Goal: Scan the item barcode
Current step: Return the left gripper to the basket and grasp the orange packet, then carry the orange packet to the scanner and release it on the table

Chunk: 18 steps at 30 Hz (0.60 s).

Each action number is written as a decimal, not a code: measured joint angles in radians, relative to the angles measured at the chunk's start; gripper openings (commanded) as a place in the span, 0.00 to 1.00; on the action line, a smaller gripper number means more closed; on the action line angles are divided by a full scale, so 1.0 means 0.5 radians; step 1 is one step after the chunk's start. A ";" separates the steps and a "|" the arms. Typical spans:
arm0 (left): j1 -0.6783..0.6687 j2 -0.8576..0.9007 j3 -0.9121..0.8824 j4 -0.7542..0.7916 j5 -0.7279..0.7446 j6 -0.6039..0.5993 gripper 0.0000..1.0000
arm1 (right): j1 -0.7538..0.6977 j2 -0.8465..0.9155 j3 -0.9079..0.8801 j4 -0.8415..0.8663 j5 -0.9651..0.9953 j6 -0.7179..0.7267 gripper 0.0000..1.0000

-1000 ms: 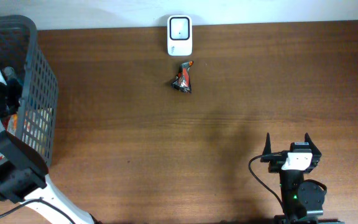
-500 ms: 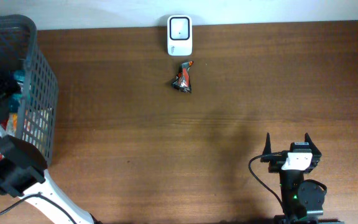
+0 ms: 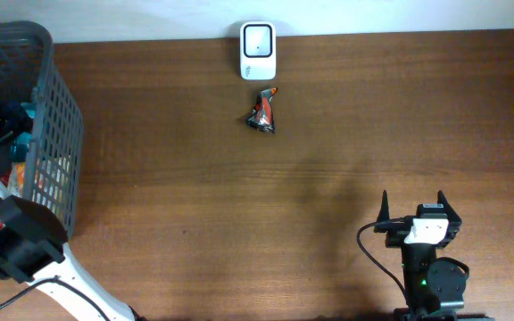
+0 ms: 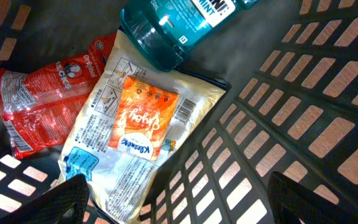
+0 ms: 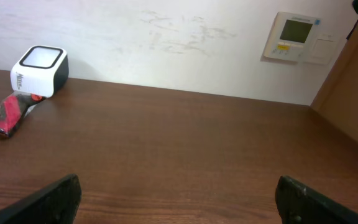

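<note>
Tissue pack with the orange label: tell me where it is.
The tissue pack lies inside the grey basket at the left end of the table; in the left wrist view the red snack packet is left of it and the teal bottle above.

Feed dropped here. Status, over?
Left gripper open, empty, in basket over orange-label pouch. Right gripper open above table. Red packet beside scanner. Teal bottle overlaps pouch edge.
</note>
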 measured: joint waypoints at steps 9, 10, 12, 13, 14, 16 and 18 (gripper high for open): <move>0.015 0.003 -0.725 0.415 -0.079 0.000 0.85 | 0.000 0.000 0.000 0.000 0.000 0.000 0.98; 0.015 0.004 -0.795 0.457 -0.089 -0.001 0.79 | 0.000 0.000 0.000 0.000 0.000 -0.001 0.98; 0.019 0.004 -0.916 0.590 -0.128 0.006 0.65 | 0.000 0.000 0.000 0.000 0.000 0.001 0.98; 0.019 0.004 -0.958 0.632 -0.153 0.002 0.57 | 0.000 0.000 0.000 0.000 0.000 0.001 0.98; 0.019 0.004 -0.970 0.646 -0.166 -0.002 0.54 | 0.000 0.000 0.000 0.000 0.000 0.000 0.98; 0.021 0.004 -0.979 0.665 -0.201 0.007 0.34 | 0.000 0.000 0.000 0.000 0.000 0.000 0.98; 0.025 0.004 -0.979 0.679 -0.221 0.006 0.15 | 0.000 0.000 0.000 0.000 0.000 -0.001 0.98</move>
